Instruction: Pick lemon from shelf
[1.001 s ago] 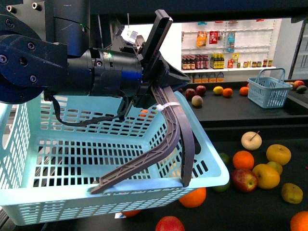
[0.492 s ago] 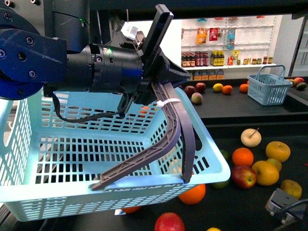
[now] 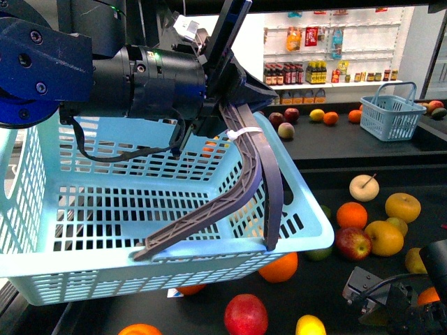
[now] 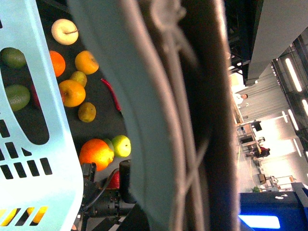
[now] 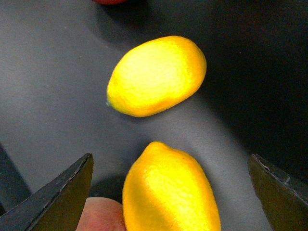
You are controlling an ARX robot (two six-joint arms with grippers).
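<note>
**Lemon, orientation.** In the right wrist view the lemon (image 5: 171, 190) lies flat on the black tray of the shelf (image 5: 48, 72). Its long axis runs roughly square to a line drawn between the two fingertips. One narrow end points away from the gripper, toward a second lemon (image 5: 156, 76). The other end is cut off by the picture edge. The second lemon lies close by but apart, with its long axis at about a right angle to the first.

**Lemon, appearance.** The skin is bright yellow and finely pitted, shading to deeper orange-yellow on one flank. No stem shows.

**Lemon, position.** It sits in the gap of the right gripper (image 5: 171, 156), whose fingers (image 5: 62, 187) are spread wide and clear of it. A pinkish-red fruit (image 5: 98, 214) lies just beside it. The front view shows a yellow oval (image 3: 310, 326) on the lowest tray near the gripper. I cannot tell which of the two lemons it is.

**Left gripper.** The left gripper (image 3: 255, 106) is closed on the grey handles (image 3: 258, 174) of a light-blue basket (image 3: 105, 230), which hangs from it above the shelf.
</note>
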